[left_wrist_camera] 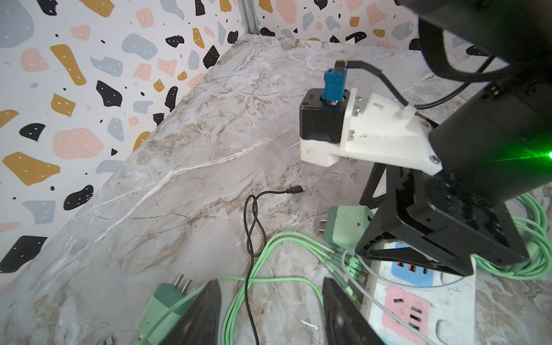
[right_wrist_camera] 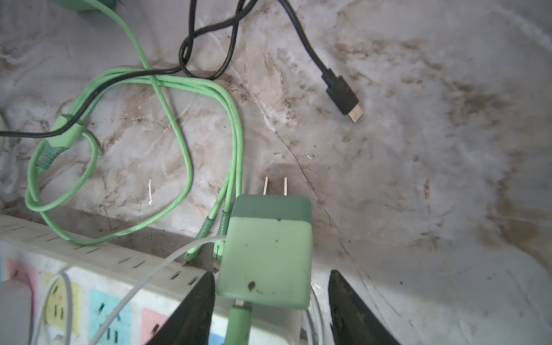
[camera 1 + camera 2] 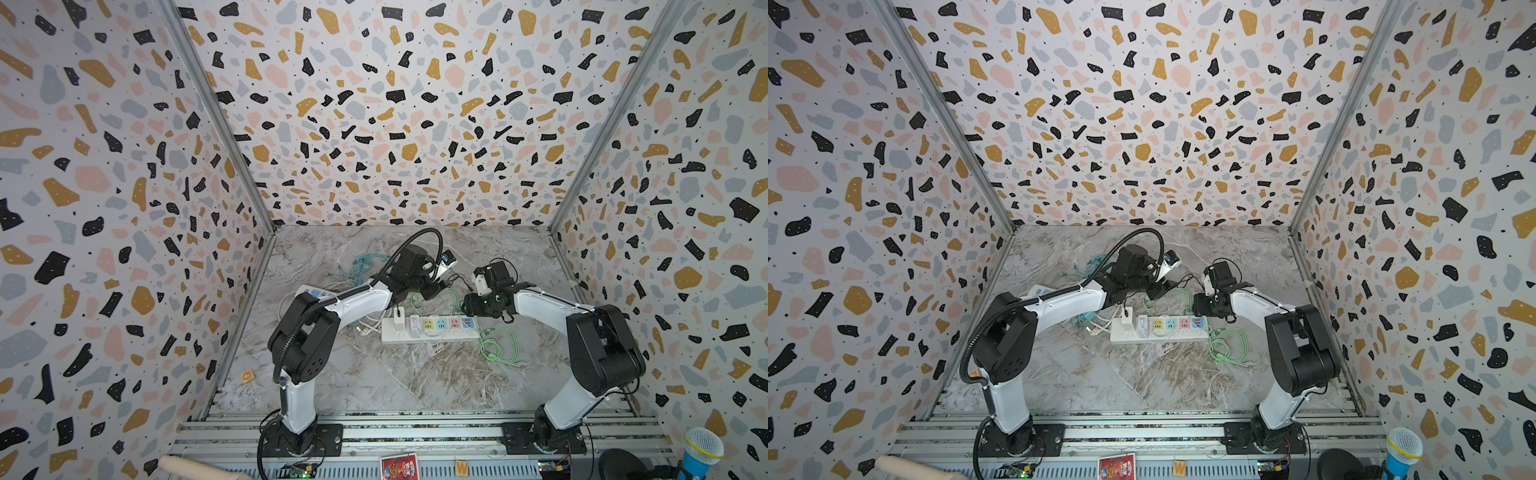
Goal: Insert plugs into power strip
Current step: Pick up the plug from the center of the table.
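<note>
Between the right tool's [image 2: 271, 274] fingers lies the mint plug [image 2: 265, 254] (prongs outward); tool unclenched.

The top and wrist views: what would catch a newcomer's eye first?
Probably the loud terrazzo walls all around. Then the left arm and right arm, which meet over a white power strip with coloured sockets. In the right wrist view, a mint plug sits between the right gripper's open fingers, prongs pointing away.
</note>
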You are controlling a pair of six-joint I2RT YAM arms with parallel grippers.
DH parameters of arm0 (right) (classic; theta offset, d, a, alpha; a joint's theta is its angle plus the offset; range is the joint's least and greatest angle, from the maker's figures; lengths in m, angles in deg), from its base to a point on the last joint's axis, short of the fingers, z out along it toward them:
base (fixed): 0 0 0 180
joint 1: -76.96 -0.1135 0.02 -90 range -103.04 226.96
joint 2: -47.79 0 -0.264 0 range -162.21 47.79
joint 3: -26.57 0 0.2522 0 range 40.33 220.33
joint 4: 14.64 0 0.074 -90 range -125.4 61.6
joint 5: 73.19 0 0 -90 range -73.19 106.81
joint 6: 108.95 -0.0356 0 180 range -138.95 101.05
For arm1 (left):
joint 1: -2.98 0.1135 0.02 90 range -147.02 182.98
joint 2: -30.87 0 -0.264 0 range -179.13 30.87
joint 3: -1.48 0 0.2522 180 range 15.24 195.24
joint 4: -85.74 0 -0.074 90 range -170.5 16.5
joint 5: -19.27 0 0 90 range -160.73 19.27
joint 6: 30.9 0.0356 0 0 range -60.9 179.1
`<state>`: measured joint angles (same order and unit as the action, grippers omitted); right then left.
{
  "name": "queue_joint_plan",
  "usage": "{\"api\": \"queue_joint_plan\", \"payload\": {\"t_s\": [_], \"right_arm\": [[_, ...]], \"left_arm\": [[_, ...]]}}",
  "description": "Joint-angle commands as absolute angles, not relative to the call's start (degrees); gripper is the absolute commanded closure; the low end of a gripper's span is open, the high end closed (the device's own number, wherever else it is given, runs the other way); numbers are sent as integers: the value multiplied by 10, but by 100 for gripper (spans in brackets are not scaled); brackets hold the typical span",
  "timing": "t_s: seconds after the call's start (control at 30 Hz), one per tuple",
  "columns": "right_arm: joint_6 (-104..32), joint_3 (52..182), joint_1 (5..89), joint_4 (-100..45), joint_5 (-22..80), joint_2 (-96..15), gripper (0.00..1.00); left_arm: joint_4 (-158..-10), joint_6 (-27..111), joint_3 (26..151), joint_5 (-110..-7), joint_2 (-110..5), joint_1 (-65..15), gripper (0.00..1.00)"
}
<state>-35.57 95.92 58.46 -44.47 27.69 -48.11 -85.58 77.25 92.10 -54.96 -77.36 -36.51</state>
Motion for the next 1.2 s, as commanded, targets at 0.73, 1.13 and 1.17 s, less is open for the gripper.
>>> {"api": "queue_joint_plan", "payload": {"t_s": [0.73, 1.13, 1.17], "right_arm": [[-345, 990, 576, -439, 260, -505, 45], [-338, 1012, 575, -451, 253, -520, 49], [-338, 1012, 574, -451, 255, -520, 49]], "left_arm": [[-860, 758, 936, -540, -777, -360, 46], [-857, 755, 937, -539, -779, -360, 46], [-857, 755, 937, -540, -781, -360, 46]]}}
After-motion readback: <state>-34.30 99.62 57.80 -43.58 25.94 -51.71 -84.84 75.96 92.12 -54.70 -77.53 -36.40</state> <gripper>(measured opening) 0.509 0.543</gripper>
